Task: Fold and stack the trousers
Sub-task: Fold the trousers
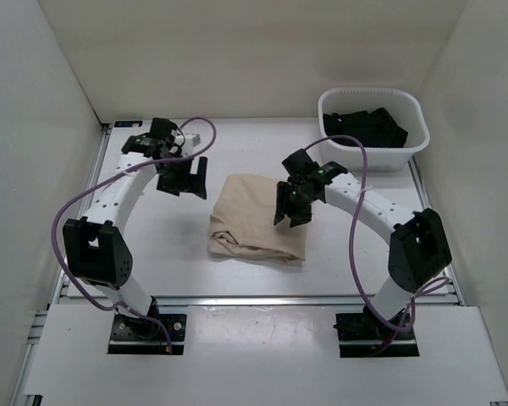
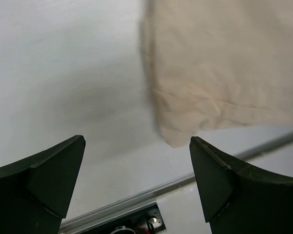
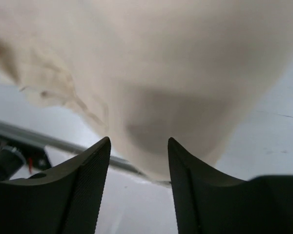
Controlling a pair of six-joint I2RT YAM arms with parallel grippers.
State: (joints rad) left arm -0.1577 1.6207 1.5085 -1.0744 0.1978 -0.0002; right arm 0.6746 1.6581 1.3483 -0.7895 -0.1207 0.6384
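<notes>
Left hand (image 1: 184, 176) hangs over the bare surface (image 1: 165, 245) just left of the trousers (image 1: 258, 222), with its fingers spread wide and nothing in them. From its wrist camera I see that hand (image 2: 136, 142) framing white surface (image 2: 63, 73), with a corner of the trousers (image 2: 224, 63) off to the upper right, clear of both fingers.

My right hand (image 1: 289, 205) sits above the right edge of the trousers. Its wrist camera shows the hand (image 3: 138, 142) with fingers parted and no fabric pinched. The beige cloth (image 3: 161, 58) fills the view beyond them. I cannot tell whether the fingertips touch it.

The trousers lie folded in a compact, wrinkled bundle near the middle of the surface, between the two arms. At the far right stands a white basket (image 1: 368, 157) with a black garment (image 1: 364, 127) inside, well apart from the trousers.
</notes>
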